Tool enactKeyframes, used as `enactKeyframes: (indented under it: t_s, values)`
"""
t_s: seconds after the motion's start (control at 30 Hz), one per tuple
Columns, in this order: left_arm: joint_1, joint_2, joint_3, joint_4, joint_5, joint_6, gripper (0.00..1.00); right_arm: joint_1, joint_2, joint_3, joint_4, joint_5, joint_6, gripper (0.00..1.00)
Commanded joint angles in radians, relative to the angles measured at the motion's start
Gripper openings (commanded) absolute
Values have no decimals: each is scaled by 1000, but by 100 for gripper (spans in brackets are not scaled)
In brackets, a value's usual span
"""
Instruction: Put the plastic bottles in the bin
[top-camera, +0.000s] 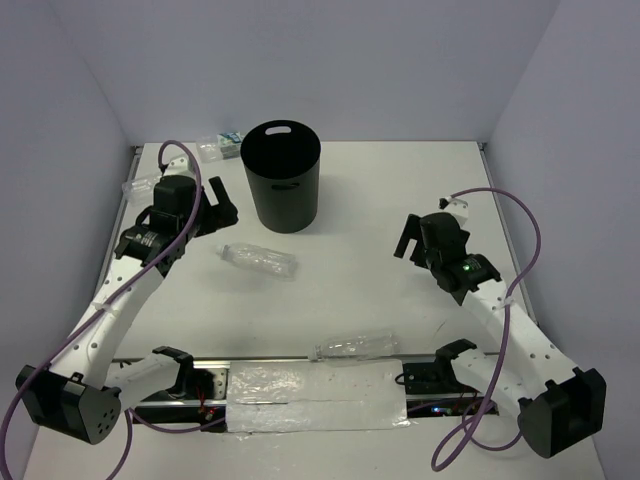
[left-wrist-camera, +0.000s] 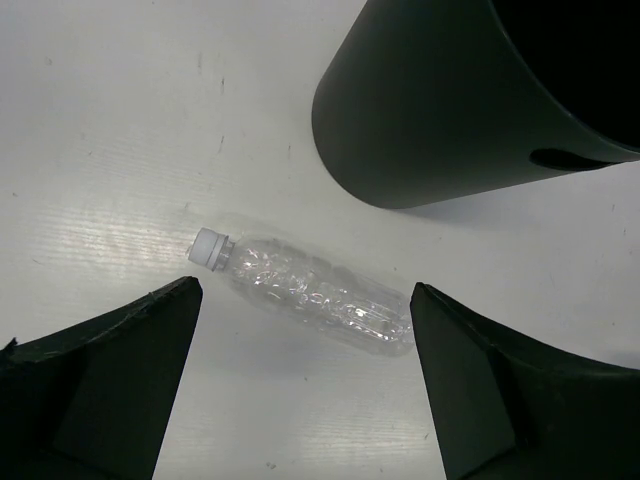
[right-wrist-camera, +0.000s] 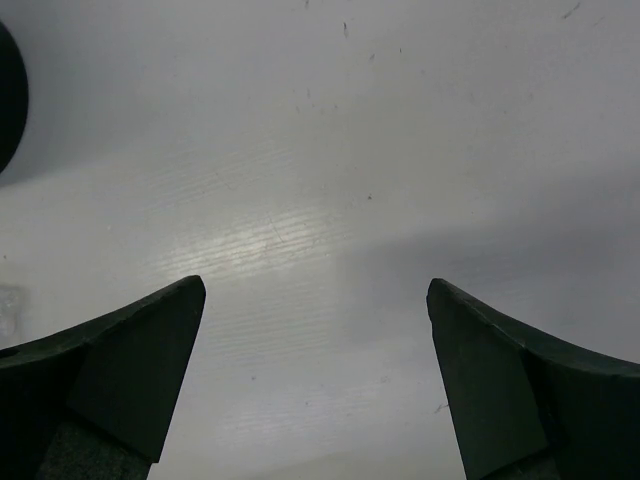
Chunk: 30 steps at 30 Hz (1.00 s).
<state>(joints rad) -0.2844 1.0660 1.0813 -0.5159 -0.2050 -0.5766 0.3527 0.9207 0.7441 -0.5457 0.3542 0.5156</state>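
The bin (top-camera: 281, 180) stands upright toward the far middle of the tabletop (top-camera: 380, 200), its mouth open upward. Four bottles lie on the tabletop, all outside the bin.

The middle bottle (top-camera: 258, 260) lies on its side just in front of the bin, apart from it, with its pale cap (left-wrist-camera: 210, 247) pointing left. The near bottle (top-camera: 355, 347) lies on its side at the front edge, between the two arm bases. The labelled bottle (top-camera: 219, 146) sits at the far edge, just left of the bin. The left bottle (top-camera: 139, 184) lies by the left edge, partly hidden behind the left arm.

The left hand (top-camera: 208, 214) hangs above the tabletop to the left of the bin. Its fingers (left-wrist-camera: 110, 380) are spread wide and hold nothing. In the left wrist view the middle bottle lies across the gap between them, lower down on the tabletop.

The right hand (top-camera: 412, 238) is well to the right of the bin, spread wide and holding nothing. Its own camera shows only bare tabletop between its fingers (right-wrist-camera: 110, 370).
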Motion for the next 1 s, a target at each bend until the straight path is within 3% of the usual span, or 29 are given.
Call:
enactKeyframes:
  t_s: [0.0,0.23,0.4,0.6,0.8,0.97]
  values:
    - [-2,-14,48,19,-4,15,99,-4,-28,24,-10,23,3,100]
    - [-2,-21,45,22,1,12,99,-3,-66,113,-137,-27,-9,100]
    - [-2,-21,46,25,38,18,99,-3,-79,190,-201,-174,10,99]
    - [-2,-32,32,33,59,18,99,58,-160,138,-305,-299,225,98]
    - [-2,-34,28,30,59,21,99,97,-324,-14,-378,-325,538,98]
    - [-2,-28,31,22,52,26,99,100,-416,-52,-471,-339,633,98]
